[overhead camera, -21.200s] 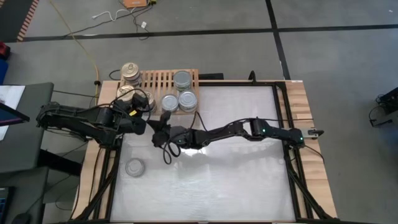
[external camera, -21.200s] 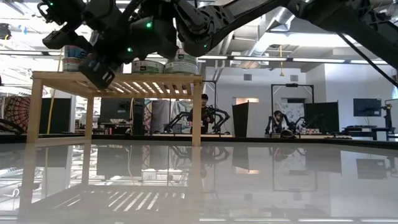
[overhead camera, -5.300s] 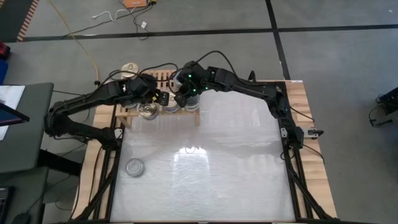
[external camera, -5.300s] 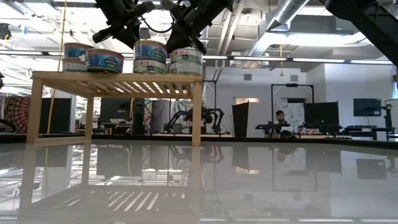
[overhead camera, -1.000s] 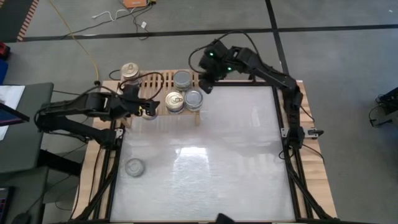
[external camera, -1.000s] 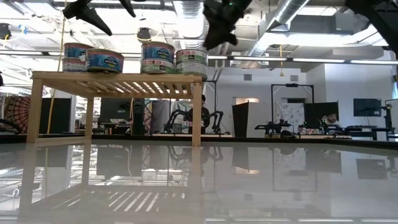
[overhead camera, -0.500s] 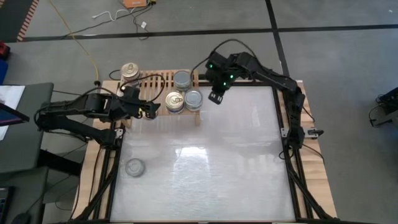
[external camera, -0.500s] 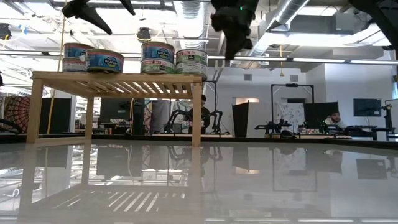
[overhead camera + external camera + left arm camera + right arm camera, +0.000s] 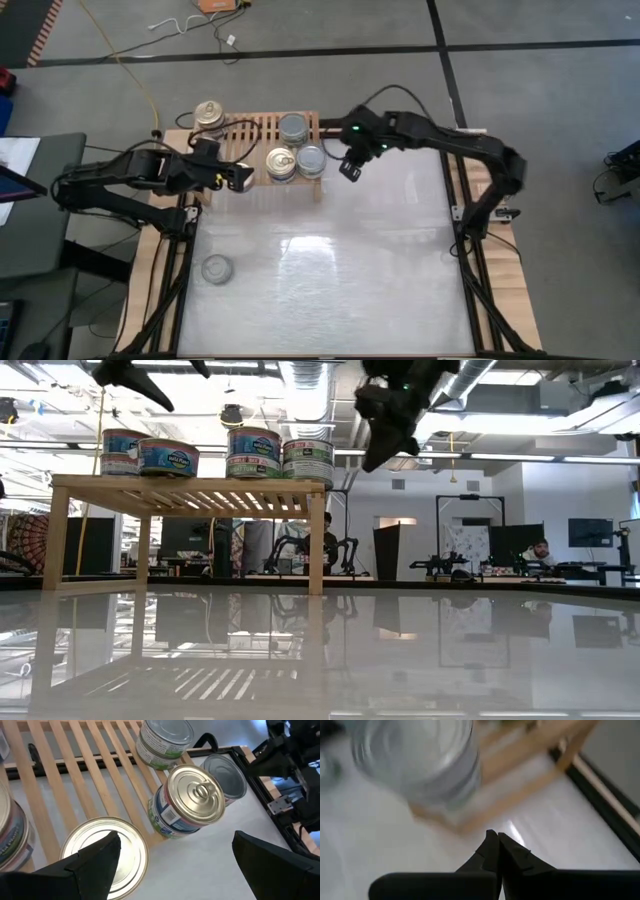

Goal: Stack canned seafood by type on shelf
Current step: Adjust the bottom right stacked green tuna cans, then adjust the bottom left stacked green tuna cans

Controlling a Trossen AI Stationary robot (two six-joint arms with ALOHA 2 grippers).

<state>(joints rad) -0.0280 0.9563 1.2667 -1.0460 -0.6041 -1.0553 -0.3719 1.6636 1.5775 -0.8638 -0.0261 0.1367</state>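
Moving off the low light-wood slatted shelf [image 9: 255, 132], the right gripper [image 9: 348, 168] is now hovering beside it over the white tabletop [image 9: 380, 260], fingers clenched on nothing. The left gripper [image 9: 236, 176] is waiting near the shelf's front, spread wide and empty. Most short round metal tins [image 9: 297, 160] are sitting on the shelf, some stacked. One silver-topped tin [image 9: 216, 268] is lying well apart on the tabletop, not yet shelved.

A white worktop [image 9: 330, 260] with a black frame [image 9: 462, 215] fills the middle of the high view. Above it lies grey floor [image 9: 520, 95] crossed by black tape [image 9: 300, 52], a yellow cable [image 9: 125, 70] at upper left. In the low view, people [image 9: 541, 550] sit at far desks.
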